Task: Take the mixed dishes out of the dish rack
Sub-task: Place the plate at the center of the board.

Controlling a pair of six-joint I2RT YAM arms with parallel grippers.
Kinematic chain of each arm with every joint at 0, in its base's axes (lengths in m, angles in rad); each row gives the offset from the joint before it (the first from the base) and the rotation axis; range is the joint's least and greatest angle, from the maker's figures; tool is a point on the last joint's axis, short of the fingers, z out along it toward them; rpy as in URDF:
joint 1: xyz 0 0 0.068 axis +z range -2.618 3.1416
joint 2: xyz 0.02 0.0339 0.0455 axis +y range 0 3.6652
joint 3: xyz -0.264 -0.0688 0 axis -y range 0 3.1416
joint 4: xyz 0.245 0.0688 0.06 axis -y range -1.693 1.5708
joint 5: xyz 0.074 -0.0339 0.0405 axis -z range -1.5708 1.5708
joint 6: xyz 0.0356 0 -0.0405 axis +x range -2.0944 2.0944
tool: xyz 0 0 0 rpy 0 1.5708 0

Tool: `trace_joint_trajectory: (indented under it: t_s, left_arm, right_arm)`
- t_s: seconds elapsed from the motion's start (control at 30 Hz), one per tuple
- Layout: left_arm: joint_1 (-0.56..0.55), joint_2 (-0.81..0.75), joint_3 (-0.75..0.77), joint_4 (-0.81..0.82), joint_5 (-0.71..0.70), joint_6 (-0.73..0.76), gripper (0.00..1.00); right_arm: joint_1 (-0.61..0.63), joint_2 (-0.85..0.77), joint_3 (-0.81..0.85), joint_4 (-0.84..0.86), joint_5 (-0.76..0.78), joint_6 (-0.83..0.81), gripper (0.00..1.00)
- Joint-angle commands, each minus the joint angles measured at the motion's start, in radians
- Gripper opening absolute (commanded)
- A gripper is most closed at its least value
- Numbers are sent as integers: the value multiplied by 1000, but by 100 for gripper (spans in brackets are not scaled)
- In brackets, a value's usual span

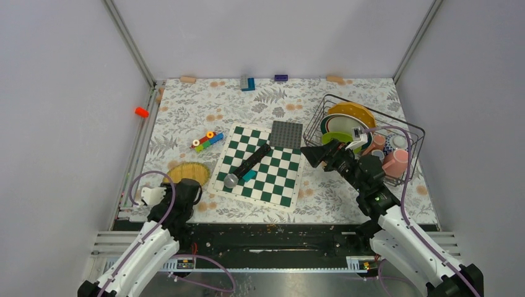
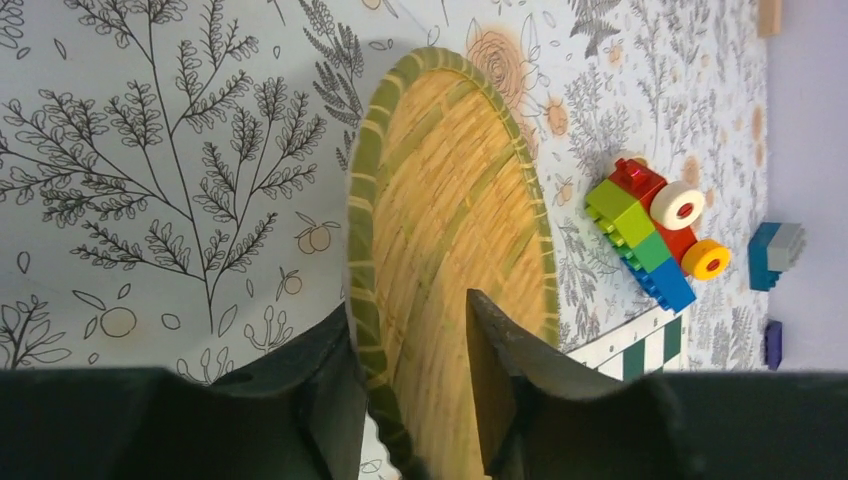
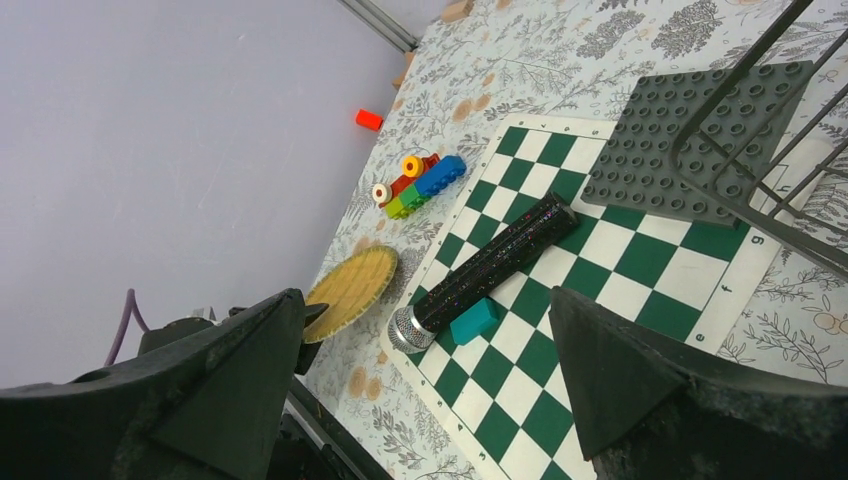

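Observation:
The black wire dish rack [image 1: 413, 133] stands at the right; its wires also cross the corner of the right wrist view [image 3: 765, 195]. It holds a yellow-orange plate [image 1: 354, 114], a green plate [image 1: 336, 137], pink mugs [image 1: 396, 162] and a small patterned dish [image 1: 389, 146]. My right gripper [image 1: 309, 154] hangs open and empty just left of the rack, over the chessboard [image 3: 422, 300]. A round woven yellow disc with a green rim [image 1: 187, 171] lies at the near left. My left gripper [image 2: 408, 305] is open, its jaws straddling the disc's rim [image 2: 450, 190].
A green-and-white chessboard [image 1: 272, 173] carries a black stick with a silver head [image 1: 251, 162] and a teal block [image 1: 249, 176]. A grey studded plate [image 1: 286, 133] lies at its far corner. Toy blocks [image 1: 207, 141] sit left of it; more blocks line the back edge.

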Motion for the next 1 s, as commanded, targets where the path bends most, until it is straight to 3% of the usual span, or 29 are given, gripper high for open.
trace_joint_trajectory:
  t_s: [0.0, 0.1, 0.27, 0.43, 0.67, 0.87, 0.97]
  left_arm:
    - [4, 30, -10, 55, -29, -35, 44]
    - [4, 27, -30, 60, -15, -33, 64]
    - [4, 9, -43, 37, -10, -39, 77]
    - [4, -25, -34, -19, -9, -41, 98]
    - [4, -88, 51, -160, 5, -45, 99]
    - [4, -159, 188, -353, -11, -3, 99]
    - [4, -215, 224, -274, 0, 201, 99]
  right_arm:
    - [5, -17, -24, 86, -17, -15, 100]
    - [5, -12, -31, 110, -26, -17, 100]
    - [5, 7, -29, 122, -46, -20, 100]
    - [5, 19, -32, 145, -60, -32, 100]
    - [5, 23, -38, 165, -59, -92, 98]
    - [5, 26, -4, 84, -37, -187, 98]
    - [5, 24, 46, 0, -23, -267, 98]
